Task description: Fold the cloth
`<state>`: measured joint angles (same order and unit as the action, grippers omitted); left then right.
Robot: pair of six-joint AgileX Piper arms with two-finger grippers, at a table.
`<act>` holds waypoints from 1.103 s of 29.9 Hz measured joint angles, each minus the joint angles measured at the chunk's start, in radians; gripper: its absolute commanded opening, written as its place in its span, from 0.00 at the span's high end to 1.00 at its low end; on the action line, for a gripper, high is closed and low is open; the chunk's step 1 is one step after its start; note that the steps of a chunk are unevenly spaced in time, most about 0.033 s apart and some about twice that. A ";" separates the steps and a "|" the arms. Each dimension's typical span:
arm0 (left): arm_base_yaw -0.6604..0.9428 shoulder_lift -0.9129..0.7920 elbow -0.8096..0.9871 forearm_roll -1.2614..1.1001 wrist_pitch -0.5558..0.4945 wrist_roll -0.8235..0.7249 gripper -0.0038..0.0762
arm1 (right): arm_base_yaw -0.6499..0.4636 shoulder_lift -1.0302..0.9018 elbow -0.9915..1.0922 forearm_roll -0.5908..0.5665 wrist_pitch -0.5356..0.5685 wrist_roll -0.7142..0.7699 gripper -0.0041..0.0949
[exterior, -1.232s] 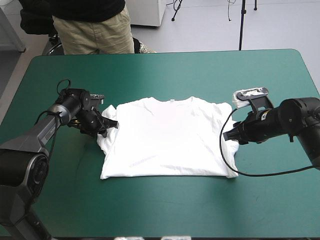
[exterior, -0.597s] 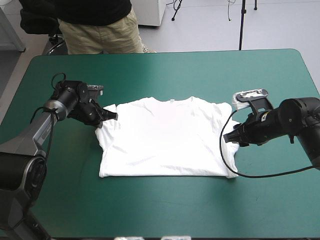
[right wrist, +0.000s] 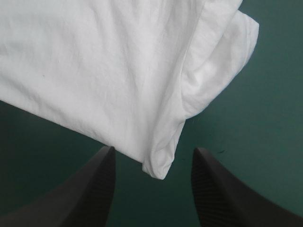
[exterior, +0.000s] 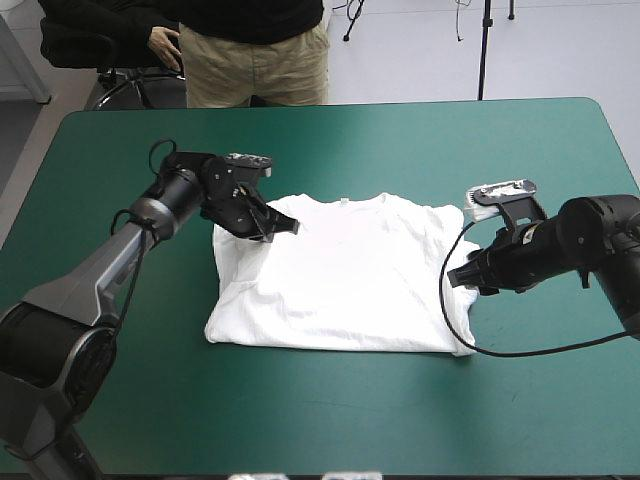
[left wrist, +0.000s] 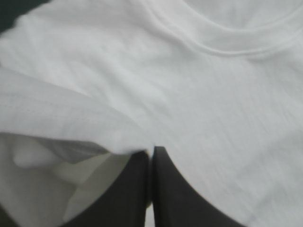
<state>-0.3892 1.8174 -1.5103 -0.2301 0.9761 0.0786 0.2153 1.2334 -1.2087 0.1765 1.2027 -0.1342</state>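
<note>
Left tool (left wrist: 151, 150) tight on the T-shirt (exterior: 350, 280); right tool (right wrist: 153, 149) half open.

Table (exterior: 60, 130) w/ teal-green cover (exterior: 400, 420), rounded corners. White T-shirt (exterior: 350, 285) lies approx. centre, mostly flat, collar twd 12 o'clock, hem twd 6. Its 9 o'clock edge is turned inward.

In the left wrist view the T-shirt (left wrist: 213, 118) runs past the picture on most sides, its collar arc cut off, and the fold pinched in the left gripper (left wrist: 152, 152) hides what lies under it. In the high view the fingertips of the right gripper (exterior: 458, 276) are too small and dark to tell apart.
</note>
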 measured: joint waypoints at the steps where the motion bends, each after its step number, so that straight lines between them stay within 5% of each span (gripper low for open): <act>1: -0.020 0.013 0.000 -0.002 -0.005 0.000 0.97 | 0.000 0.000 0.000 0.000 0.002 0.000 0.50; 9: -0.078 0.115 0.000 -0.004 -0.013 0.004 0.93 | 0.000 0.000 0.000 -0.001 0.007 0.003 0.59; 19: -0.078 0.123 -0.104 -0.003 0.076 0.065 0.37 | 0.000 0.000 0.000 -0.001 0.007 0.006 0.58; 33: -0.068 -0.042 -0.228 0.186 0.249 -0.056 0.42 | 0.000 0.000 0.000 -0.088 -0.041 0.151 0.46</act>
<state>-0.4570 1.7752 -1.7382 -0.0443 1.2255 0.0230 0.2153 1.2334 -1.2087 0.0888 1.1617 0.0172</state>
